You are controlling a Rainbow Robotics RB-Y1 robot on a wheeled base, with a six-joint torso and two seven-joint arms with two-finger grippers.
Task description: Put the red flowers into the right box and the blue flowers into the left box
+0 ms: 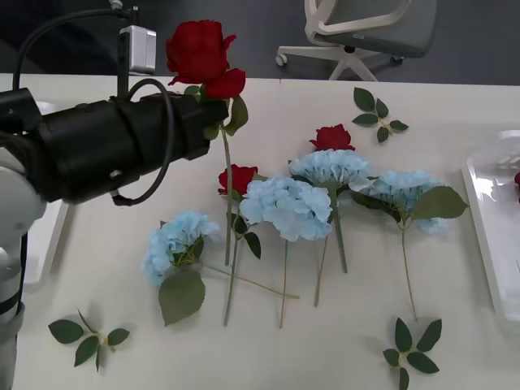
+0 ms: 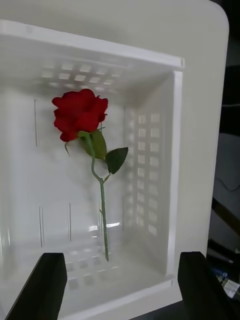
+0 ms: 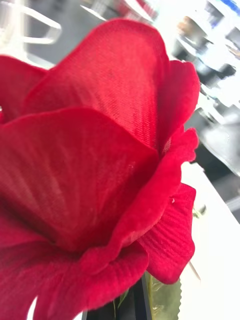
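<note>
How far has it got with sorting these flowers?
One red rose already lies in the right box. The left end effector holds a second rose lifted above the table. Two roses and four blue flowers remain on the table.

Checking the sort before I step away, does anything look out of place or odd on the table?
Nothing is damaged or missorted. One red rose lies in the right box; the left claw holds another rose aloft.

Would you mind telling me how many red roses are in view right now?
4: one held up by the left hand, two on the table, one in the right box.
</note>
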